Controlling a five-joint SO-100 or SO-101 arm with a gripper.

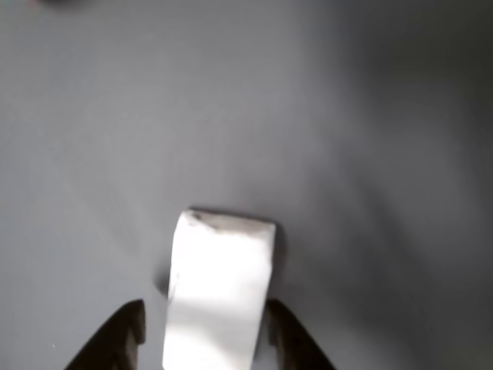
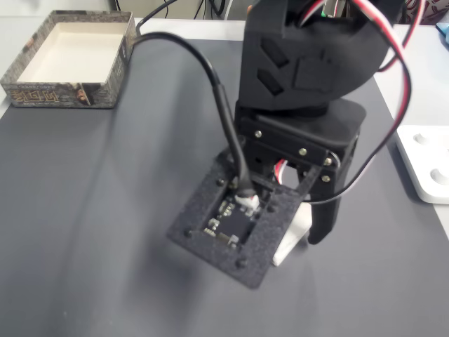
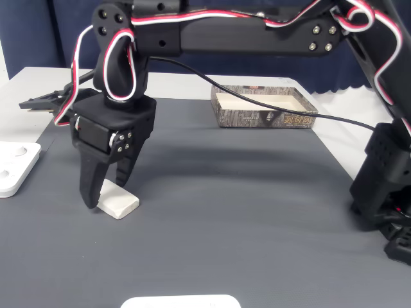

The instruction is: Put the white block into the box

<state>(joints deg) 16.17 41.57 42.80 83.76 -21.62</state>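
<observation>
Hand (image 3: 109, 196) lowered with fingers part open, straddling the white block (image 3: 119, 203) flat on the counter (image 3: 244, 212) for a grasp; not yet closed. Box (image 3: 264, 108) well apart, by the counter's far edge.

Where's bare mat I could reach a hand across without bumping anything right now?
The dark mat lies bare between the white block and the box, and on toward the arm's base. It is crowded at the block, where the gripper straddles it, fingers down, with a white device beside it.
</observation>
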